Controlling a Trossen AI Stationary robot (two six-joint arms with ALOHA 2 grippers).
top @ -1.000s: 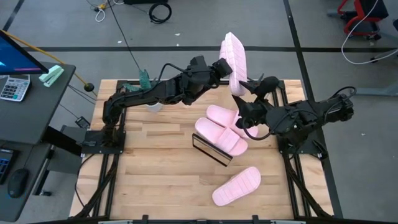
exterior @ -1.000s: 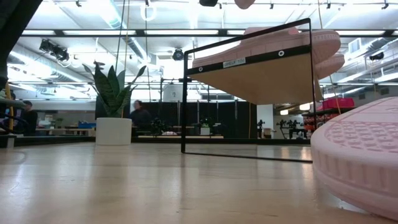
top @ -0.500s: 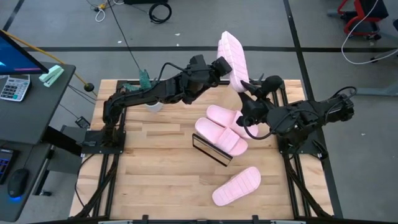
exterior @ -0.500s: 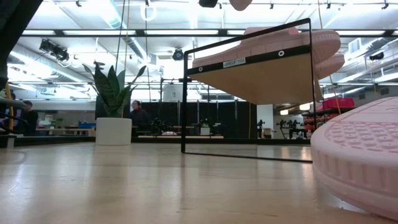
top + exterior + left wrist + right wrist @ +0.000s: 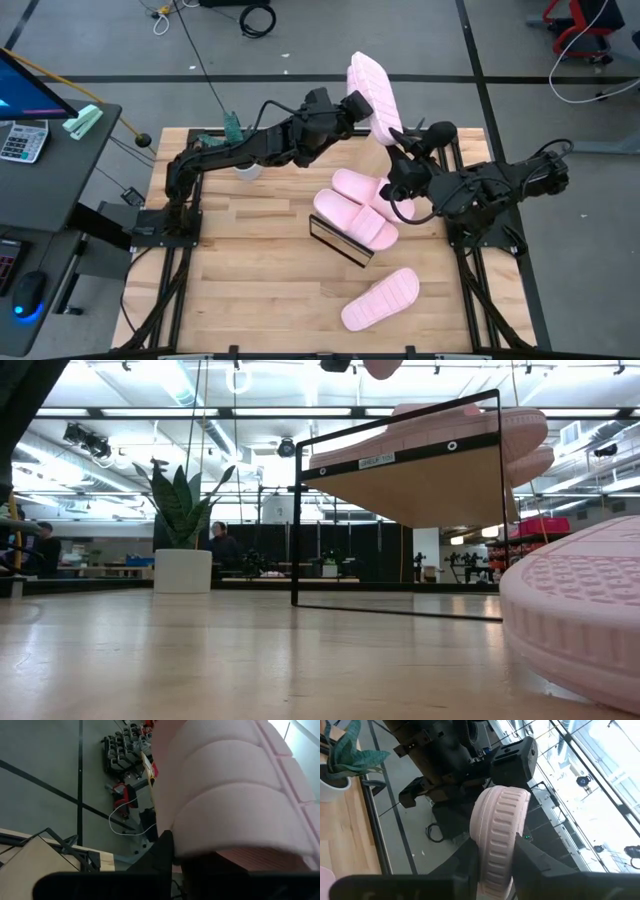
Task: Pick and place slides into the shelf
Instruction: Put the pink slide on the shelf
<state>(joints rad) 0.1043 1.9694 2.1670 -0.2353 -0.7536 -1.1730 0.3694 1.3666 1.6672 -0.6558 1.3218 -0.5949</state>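
Observation:
My left gripper point(image 5: 352, 108) is shut on a pale pink slide point(image 5: 372, 92) and holds it high over the table's far edge. My right gripper point(image 5: 398, 152) has come up to this slide's near end, and its two fingers are still part open around it point(image 5: 496, 840). Two more slides point(image 5: 355, 205) lie side by side on the slanted wooden shelf point(image 5: 340, 240), soles down; they also show in the low view point(image 5: 460, 425). Another slide point(image 5: 380, 298) lies flat on the table near the front edge. My left gripper holds the raised slide by its strap, coming from the table's left. The slide itself hides the fingertips. The slide is lifted clear and held roughly level, sole up. My right gripper is part open around the slide's near end, across its thick ribbed sole edge point(image 5: 492, 855), one finger point(image 5: 465, 857) on each side. The fingers slant upward from the table's right. The slide reaches out beyond them, clear of the table.
A white pot with a green plant point(image 5: 240, 150) stands at the table's far left; it also shows in the low view point(image 5: 182, 530). The near slide's sole point(image 5: 575, 620) fills the low view's right. A desk with a calculator point(image 5: 25, 140) stands left of the table.
My left gripper has tipped the raised slide so that its far end has gone a little toward the table's left. My right gripper has risen toward the slide's near end and now has it between its fingers.

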